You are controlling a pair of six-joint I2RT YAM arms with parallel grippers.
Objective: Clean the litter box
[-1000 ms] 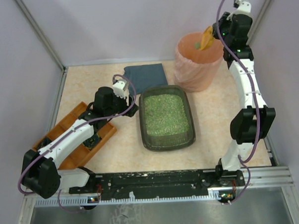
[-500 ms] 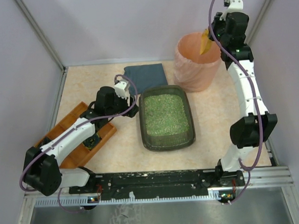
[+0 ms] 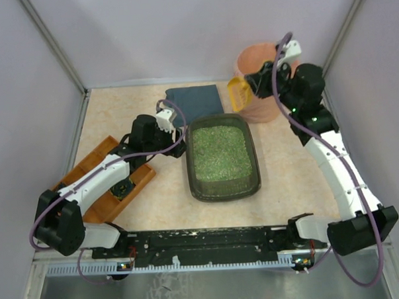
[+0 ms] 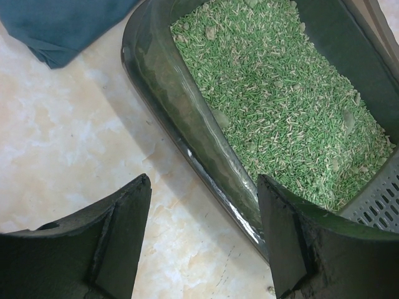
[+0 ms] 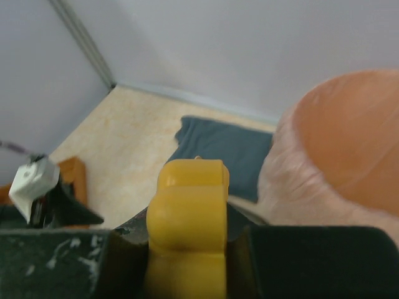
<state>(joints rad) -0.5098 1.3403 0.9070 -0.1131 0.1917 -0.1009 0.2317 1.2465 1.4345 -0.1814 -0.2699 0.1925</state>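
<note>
One litter box (image 3: 223, 155) is sitting at the centre of the table (image 3: 118, 110), and green granular litter (image 4: 280, 106) is covering its floor. In the left wrist view, one slotted grey panel (image 4: 377, 202) is showing in a corner of the box.

Two arms are working.

- The left gripper (image 4: 204, 182) is hovering at the box's 9 o'clock rim. Its jaws are standing spread and gripping nothing. One finger is lying over the table and the other over the box wall, with the rim passing between them.
- The right gripper (image 5: 187, 240) is hanging at 12 o'clock of the box. Its jaws are pinching the handle of one yellow scoop (image 3: 238, 91).

One peach bin (image 3: 256, 56) is standing at 1 o'clock of the box, just beside the scoop. One folded blue cloth (image 3: 194, 100) is lying at 11 o'clock, close to the box's far rim. One orange-brown wooden tray (image 3: 102, 207) is resting at 8 o'clock, partly under the left arm.
</note>
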